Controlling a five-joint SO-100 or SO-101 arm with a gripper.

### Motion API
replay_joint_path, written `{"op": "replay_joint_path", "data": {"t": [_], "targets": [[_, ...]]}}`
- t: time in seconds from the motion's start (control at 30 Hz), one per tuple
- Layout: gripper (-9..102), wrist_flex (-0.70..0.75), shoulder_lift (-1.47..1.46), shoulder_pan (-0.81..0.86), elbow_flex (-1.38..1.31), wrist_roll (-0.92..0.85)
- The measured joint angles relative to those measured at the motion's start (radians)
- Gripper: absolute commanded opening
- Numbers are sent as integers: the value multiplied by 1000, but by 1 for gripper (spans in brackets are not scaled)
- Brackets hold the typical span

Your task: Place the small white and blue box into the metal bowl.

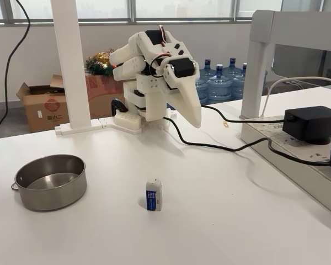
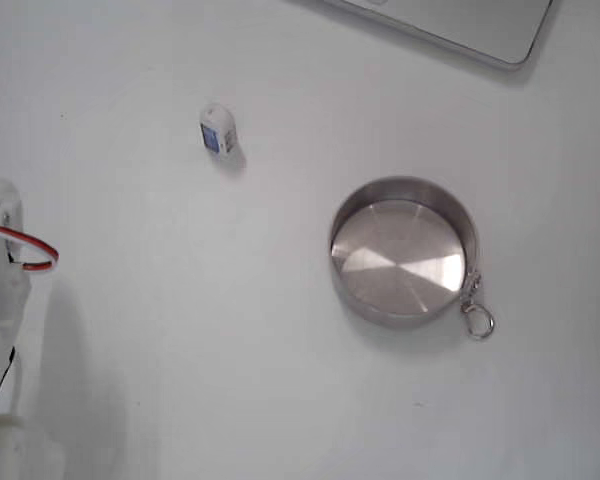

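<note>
Arm [image 1: 154, 72]: white printed plastic, chunky rounded shells stacked over a blocky white base.
Motors: black servo bodies show between the white parts.
Fingers [image 1: 190, 107]: a long, smooth white blade tapering to a blunt tip.
Wiring: red and white leads loop over the top joint; in a fixed view a red wire [image 2: 25, 250] curls off the white casing.
Cable: black, trailing from the base.

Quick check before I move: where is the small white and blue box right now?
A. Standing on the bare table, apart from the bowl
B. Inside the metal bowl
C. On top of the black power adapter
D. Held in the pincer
A: the small white and blue box stands on the white table, clear of the metal bowl, whose inside is bare in both fixed views, while the pincer hangs above the table with nothing in it.
</note>
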Motion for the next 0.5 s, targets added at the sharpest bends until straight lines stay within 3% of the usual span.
{"op": "replay_joint_path", "data": {"t": [0.17,0.5], "targets": [[-4,-114,-63,54,0,0],[-3,-894,-505,163,5,0]]}}
